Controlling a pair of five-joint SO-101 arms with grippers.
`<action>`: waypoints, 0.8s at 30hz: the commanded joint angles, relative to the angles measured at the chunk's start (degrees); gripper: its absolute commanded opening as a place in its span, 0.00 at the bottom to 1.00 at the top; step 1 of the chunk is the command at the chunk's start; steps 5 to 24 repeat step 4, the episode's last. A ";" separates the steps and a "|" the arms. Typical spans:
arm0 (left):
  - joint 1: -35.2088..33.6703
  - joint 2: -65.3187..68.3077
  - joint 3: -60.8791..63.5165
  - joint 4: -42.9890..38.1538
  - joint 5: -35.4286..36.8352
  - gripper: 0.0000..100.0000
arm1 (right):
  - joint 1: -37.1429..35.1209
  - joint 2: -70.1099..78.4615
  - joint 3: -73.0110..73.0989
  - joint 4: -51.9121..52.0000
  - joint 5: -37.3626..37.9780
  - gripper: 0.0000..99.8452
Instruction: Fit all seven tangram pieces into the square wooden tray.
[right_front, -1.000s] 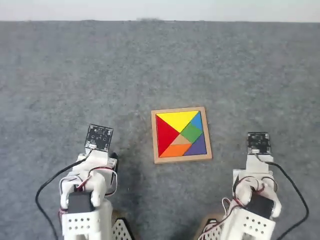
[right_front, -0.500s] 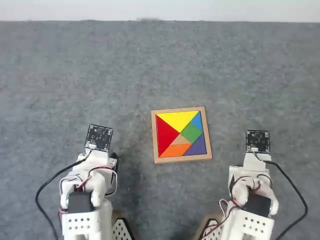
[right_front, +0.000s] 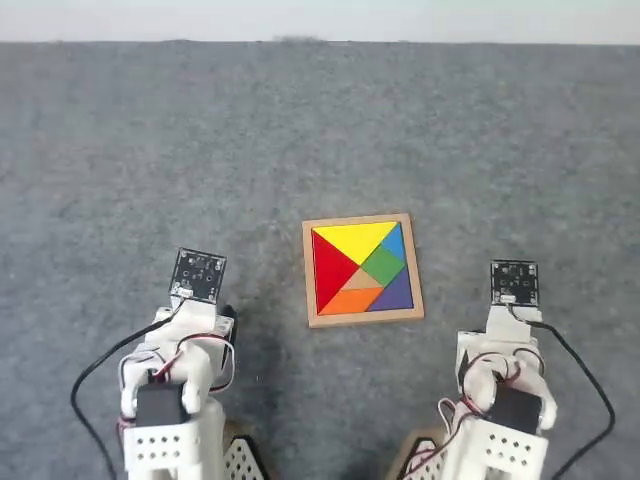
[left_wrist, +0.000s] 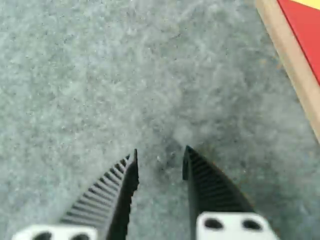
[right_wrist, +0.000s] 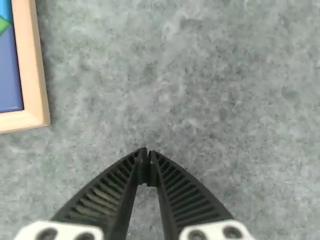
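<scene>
The square wooden tray (right_front: 409, 266) lies on the grey carpet at the centre of the high view, with yellow, red, green, blue, orange, purple and tan pieces (right_front: 360, 268) packed flat inside. My left gripper (left_wrist: 159, 159) hovers open over bare carpet on the tray's left side, nothing between its fingers; the tray rim (left_wrist: 290, 65) and the red piece (left_wrist: 305, 30) show in the left wrist view. On the tray's right side my right gripper (right_wrist: 147, 155) is shut and holds nothing, with the tray's corner (right_wrist: 32, 75) and blue piece (right_wrist: 9, 70) nearby.
Grey carpet (right_front: 320, 130) covers the table all round the tray. The left arm base (right_front: 170, 400) and the right arm base (right_front: 505, 400) stand at the near edge, with cables hanging beside them.
The right arm has moved slightly away from its base and shifted a little left. The left arm and the tray have not moved.
</scene>
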 joint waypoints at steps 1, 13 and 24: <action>-0.35 -1.23 -0.48 0.26 0.62 0.14 | -0.31 0.57 1.05 -1.36 -0.88 0.01; -0.35 -1.23 -0.48 0.26 0.62 0.14 | -0.31 0.57 1.05 -1.36 -0.88 0.01; -0.35 -1.23 -0.48 0.26 0.62 0.14 | -0.31 0.57 1.05 -1.36 -0.88 0.01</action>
